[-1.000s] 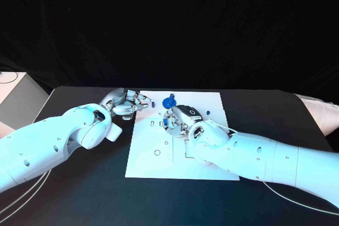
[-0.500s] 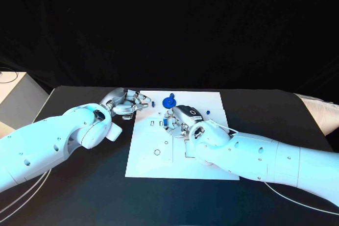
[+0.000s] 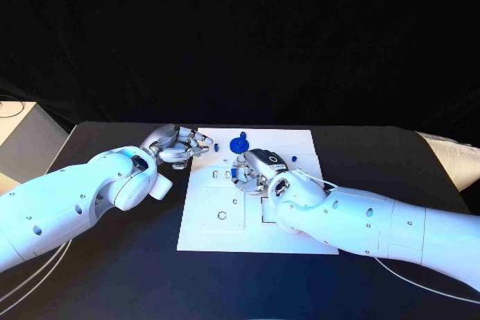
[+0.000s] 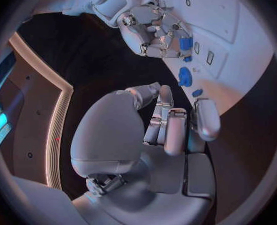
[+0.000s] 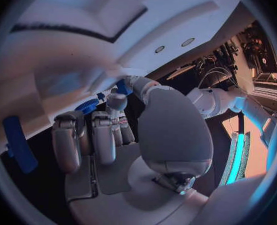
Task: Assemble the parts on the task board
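Flat white task board point(image 3: 220, 230) lying mid-table on the matte black table point(image 3: 120, 278), a round blue part point(image 3: 239, 146) standing near its far edge and a small slim blue part point(image 3: 295, 158) just beside it. Right hand point(image 3: 254, 173), silver and glossy, curled over the board's middle, a blue part point(image 3: 234, 173) at its fingertips, though whether pinched or merely touched cannot be told. Left hand point(image 3: 178, 148) poised at the board's far left corner, fingers point(image 4: 176, 130) curled in on nothing.

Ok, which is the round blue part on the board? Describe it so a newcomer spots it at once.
Start at the white task board in the middle of the black table. Go to its far edge, between the left hand and the right hand. The round blue part there is a disc, bigger than the small blue piece nearby.
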